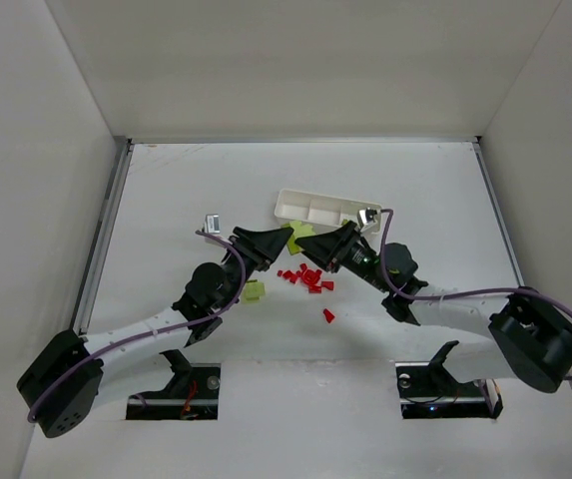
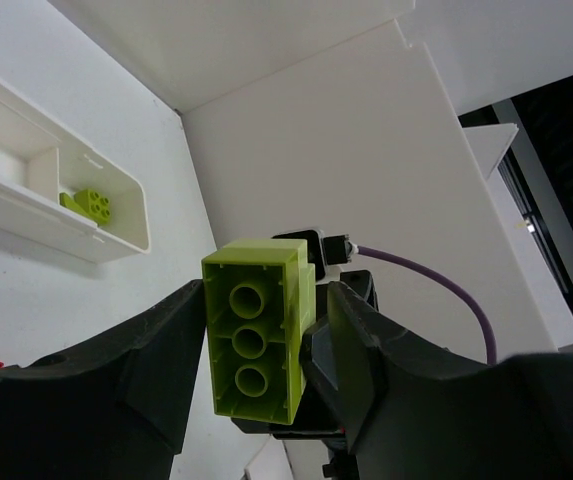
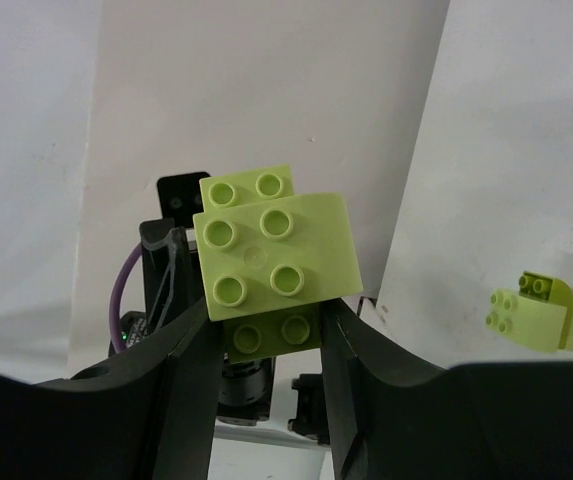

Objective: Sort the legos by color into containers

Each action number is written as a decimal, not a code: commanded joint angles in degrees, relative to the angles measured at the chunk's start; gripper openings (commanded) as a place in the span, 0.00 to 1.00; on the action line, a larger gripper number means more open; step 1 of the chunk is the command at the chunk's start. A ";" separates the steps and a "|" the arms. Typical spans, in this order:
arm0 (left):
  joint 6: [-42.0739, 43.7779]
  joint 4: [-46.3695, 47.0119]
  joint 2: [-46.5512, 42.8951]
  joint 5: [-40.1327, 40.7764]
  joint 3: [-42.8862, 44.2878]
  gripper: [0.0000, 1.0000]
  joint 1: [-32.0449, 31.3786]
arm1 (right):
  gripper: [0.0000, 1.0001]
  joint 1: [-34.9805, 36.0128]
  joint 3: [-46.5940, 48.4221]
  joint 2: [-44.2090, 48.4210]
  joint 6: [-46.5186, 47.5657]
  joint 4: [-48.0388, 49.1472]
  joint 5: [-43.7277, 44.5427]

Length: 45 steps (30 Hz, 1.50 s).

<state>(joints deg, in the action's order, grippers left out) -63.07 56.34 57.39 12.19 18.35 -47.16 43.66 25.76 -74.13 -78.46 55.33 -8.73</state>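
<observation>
My left gripper is closing on a long yellow-green lego, held above the table. My right gripper is shut on stacked yellow-green legos. The two grippers nearly meet tip to tip, just in front of the white tray. One yellow-green lego lies in the tray's end compartment. Several small red legos lie on the table below the grippers, and one lies apart. A loose yellow-green lego sits beside the left arm.
White walls enclose the table on the left, back and right. The right arm's wrist overlaps the tray's right end. A purple cable runs along each arm.
</observation>
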 commanded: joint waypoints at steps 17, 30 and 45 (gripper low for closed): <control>-0.21 3.96 0.01 -1.73 0.28 0.22 0.44 | 0.46 -1.17 -1.06 -4.01 -2.67 10.32 -0.67; -0.65 1.76 -2.71 -2.17 -1.38 0.20 1.24 | 0.75 -1.78 -2.64 -2.16 1.11 10.50 -1.90; -9.26 -12.29 -12.38 -17.88 -2.27 0.20 9.93 | 0.90 -2.48 -3.00 1.17 9.98 10.68 -8.49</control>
<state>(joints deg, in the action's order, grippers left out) -69.73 45.82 47.68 0.23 16.08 -38.98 41.87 22.20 -75.57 -72.75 62.19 -14.15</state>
